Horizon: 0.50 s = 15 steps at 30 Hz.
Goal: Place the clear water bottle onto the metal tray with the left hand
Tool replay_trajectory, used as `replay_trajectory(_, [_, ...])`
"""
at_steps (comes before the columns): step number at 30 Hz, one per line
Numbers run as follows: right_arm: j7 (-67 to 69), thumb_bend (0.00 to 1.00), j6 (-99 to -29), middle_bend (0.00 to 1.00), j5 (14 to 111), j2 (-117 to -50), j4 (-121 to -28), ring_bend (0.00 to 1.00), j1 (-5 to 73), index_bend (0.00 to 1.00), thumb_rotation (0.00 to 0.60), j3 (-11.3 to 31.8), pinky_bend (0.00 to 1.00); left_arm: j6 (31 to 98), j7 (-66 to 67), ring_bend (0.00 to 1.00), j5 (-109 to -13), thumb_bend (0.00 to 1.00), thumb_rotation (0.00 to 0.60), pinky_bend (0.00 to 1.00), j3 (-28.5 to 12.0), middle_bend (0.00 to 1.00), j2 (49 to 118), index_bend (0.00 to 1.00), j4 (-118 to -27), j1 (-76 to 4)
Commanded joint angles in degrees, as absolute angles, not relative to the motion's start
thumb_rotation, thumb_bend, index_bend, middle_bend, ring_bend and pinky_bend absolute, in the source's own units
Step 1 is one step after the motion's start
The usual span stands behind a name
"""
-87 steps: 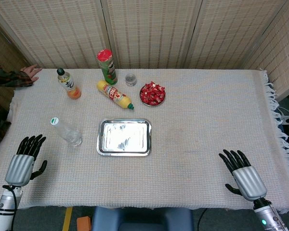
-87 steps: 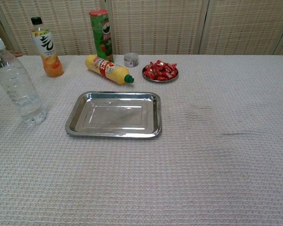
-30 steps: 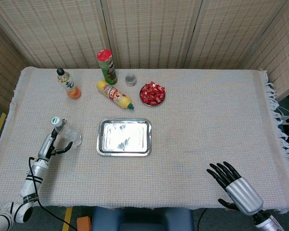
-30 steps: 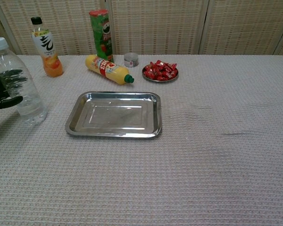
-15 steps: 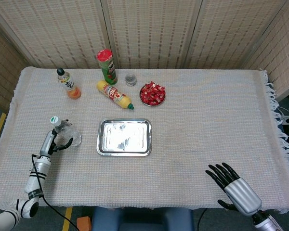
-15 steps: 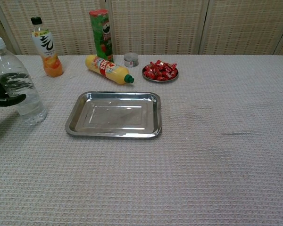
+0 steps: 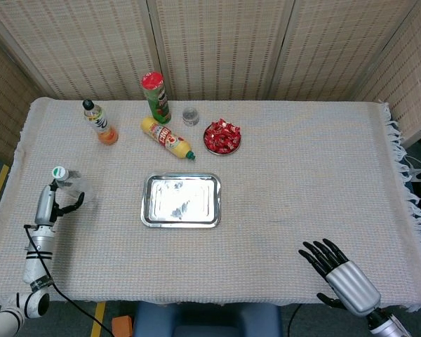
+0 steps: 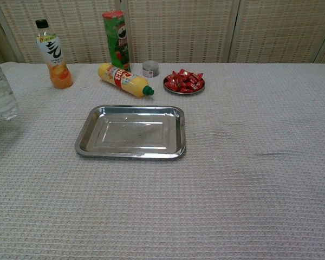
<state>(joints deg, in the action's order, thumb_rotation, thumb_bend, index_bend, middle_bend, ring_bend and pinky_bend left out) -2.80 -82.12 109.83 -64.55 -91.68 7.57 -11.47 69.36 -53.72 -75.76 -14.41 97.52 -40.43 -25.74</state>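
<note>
The clear water bottle [image 7: 67, 185] with a white cap is at the table's left edge, gripped by my left hand [image 7: 48, 204], whose dark fingers wrap its side. In the chest view only the bottle's lower part [image 8: 1, 98] shows at the far left, apparently raised off the cloth. The metal tray [image 7: 181, 200] lies bare in the middle of the table, well to the right of the bottle, and shows again as the tray [image 8: 131, 131] in the chest view. My right hand [image 7: 339, 271] hovers at the near right edge, fingers spread, holding nothing.
Along the back stand an orange drink bottle [image 7: 102, 125], a green chips can [image 7: 156, 97] and a small tin [image 7: 190, 116]. A yellow bottle [image 7: 167, 137] lies on its side beside a dish of red candies [image 7: 222, 137], both just behind the tray.
My left hand closed around the clear bottle and carried it left toward the table's edge, raising it. The right hand moved a little left and toward the near edge.
</note>
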Motion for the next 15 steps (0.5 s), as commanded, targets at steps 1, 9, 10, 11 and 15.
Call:
replay_trajectory(1, [-3.0, 0.08, -82.0, 0.00, 109.8, -64.7, -91.7, 0.00, 7.6, 0.00, 0.600, -11.5, 0.00, 71.5, -57.7, 0.18, -76.1, 0.45, 0.600, 0.31, -14.7, 0.33, 96.6, 0.30, -45.1, -24.1])
replay_trajectory(9, [-4.3, 0.08, -79.7, 0.00, 108.6, -65.3, -92.2, 0.00, 8.1, 0.00, 0.600, -11.2, 0.00, 71.6, -57.6, 0.17, -86.6, 0.44, 0.600, 0.31, -5.8, 0.32, 90.4, 0.29, -66.9, -23.4])
replay_trajectory(10, [-4.4, 0.08, -79.6, 0.00, 108.5, -65.3, -92.3, 0.00, 8.1, 0.00, 0.600, -11.2, 0.00, 71.8, -57.2, 0.17, -86.7, 0.44, 0.600, 0.31, -5.8, 0.32, 90.2, 0.29, -67.5, -23.5])
replay_trajectory(11, [-4.4, 0.08, -79.6, 0.00, 108.5, -65.3, -92.3, 0.00, 8.2, 0.00, 0.600, -11.2, 0.00, 71.9, -57.0, 0.17, -86.7, 0.44, 0.600, 0.31, -5.9, 0.32, 90.1, 0.29, -67.8, -23.5])
replay_trajectory(15, [-4.5, 0.08, -79.2, 0.00, 108.5, -65.2, -92.4, 0.00, 8.3, 0.00, 0.600, -11.3, 0.00, 74.1, -51.1, 0.17, -84.4, 0.44, 0.600, 0.31, -8.9, 0.32, 91.4, 0.29, -65.4, -23.6])
